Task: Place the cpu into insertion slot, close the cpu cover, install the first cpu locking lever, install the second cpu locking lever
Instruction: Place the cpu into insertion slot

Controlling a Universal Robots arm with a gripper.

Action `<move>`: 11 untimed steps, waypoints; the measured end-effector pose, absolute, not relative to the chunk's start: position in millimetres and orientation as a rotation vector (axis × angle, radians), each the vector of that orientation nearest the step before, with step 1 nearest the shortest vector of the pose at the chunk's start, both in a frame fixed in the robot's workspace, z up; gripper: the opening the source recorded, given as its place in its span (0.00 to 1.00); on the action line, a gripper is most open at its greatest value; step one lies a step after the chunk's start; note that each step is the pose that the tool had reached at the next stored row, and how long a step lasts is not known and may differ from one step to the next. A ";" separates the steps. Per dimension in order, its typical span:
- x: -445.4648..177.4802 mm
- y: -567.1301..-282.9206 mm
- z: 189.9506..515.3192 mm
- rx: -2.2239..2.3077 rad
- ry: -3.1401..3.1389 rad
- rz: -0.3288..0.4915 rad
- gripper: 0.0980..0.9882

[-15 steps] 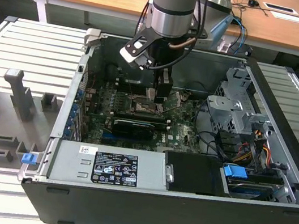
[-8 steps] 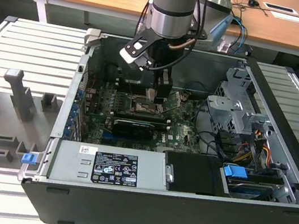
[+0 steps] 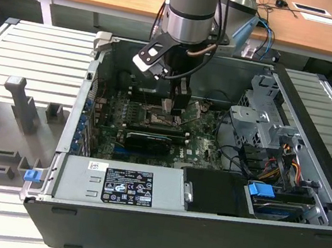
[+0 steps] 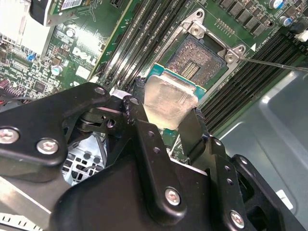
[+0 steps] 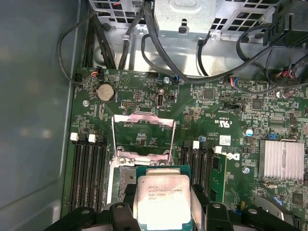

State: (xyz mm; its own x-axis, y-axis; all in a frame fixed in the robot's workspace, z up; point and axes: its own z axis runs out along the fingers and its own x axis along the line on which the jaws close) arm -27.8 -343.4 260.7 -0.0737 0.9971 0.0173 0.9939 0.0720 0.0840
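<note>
My gripper (image 3: pixel 173 102) hangs inside the open computer case, just above the motherboard. In both wrist views its black fingers (image 4: pixel 144 130) are shut on the cpu (image 4: pixel 168 98), a flat silvery square chip (image 5: pixel 161 197) held by two opposite edges. The insertion slot (image 4: pixel 195 57) lies open just beyond the chip, its dark contact field bare. The chip covers part of the slot (image 5: pixel 120 178) in the first wrist view. The cpu cover (image 5: pixel 143 117), a thin silver frame, stands swung up on its hinge. One thin locking lever (image 4: pixel 274 63) sticks out from a socket corner.
Long black memory slots (image 5: pixel 89 168) flank the socket on both sides. A finned heat sink (image 5: pixel 281 159) and black cables (image 5: pixel 144 29) sit close by. The case holds a power supply (image 3: pixel 121 183) and a drive cage (image 3: pixel 261 124). A grey fixture tray (image 3: pixel 7 123) lies at the exterior view's left.
</note>
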 end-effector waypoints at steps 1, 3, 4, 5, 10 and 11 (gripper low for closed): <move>-27.8 -343.4 260.6 2.107 2.267 0.114 0.48; -27.8 -343.3 260.1 2.107 2.267 0.114 0.48; -27.8 -343.3 259.7 2.107 2.267 0.114 0.48; -27.8 -343.3 259.5 2.107 2.267 0.114 0.48; -27.8 -343.3 258.0 2.108 2.266 0.114 0.48; -27.8 -343.3 257.8 2.108 2.266 0.114 0.48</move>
State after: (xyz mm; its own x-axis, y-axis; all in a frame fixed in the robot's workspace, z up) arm -27.8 -343.3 257.8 -0.0731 0.9972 0.0173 0.9939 0.0714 0.0839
